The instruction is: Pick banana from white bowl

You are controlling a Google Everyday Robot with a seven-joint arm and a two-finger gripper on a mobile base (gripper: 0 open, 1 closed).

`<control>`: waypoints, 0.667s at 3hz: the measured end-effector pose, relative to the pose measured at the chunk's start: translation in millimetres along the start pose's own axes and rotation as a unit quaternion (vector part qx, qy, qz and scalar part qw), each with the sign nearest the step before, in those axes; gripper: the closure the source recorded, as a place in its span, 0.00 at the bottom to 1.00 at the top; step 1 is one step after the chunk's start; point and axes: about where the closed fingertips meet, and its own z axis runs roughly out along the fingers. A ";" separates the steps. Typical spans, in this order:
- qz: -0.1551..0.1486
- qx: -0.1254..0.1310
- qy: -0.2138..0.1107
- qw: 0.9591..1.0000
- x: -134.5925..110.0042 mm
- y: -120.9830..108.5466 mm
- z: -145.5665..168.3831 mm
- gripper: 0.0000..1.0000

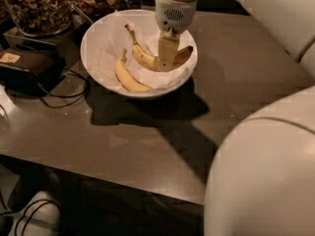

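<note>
We see the banana in the bowl, at the back and on the right side. It has brown spots. Its thin stem points up and to the left, and its dark end pokes out near the right rim. The gripper comes straight down into the bowl and its jaws are closed around the middle of the banana. One pale finger hides that part from us. The bowl is lined with crinkly white paper. A second, cleaner yellow banana lies in front, close to the first one, near the front rim. The bowl sits on a brown table, toward the back. Behind it on the left is a jar full of nuts, and another jar is just beside it. A black box and a cable lie left of the bowl. The table is bare to the right of the bowl and in front of it, up to the near edge. The big white arm fills the right side of our view.
</note>
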 end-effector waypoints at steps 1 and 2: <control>-0.028 0.023 -0.008 0.999 -1.4 15.8 -21.1 1.00; -0.033 0.028 -0.018 0.999 -5.7 20.9 -27.6 1.00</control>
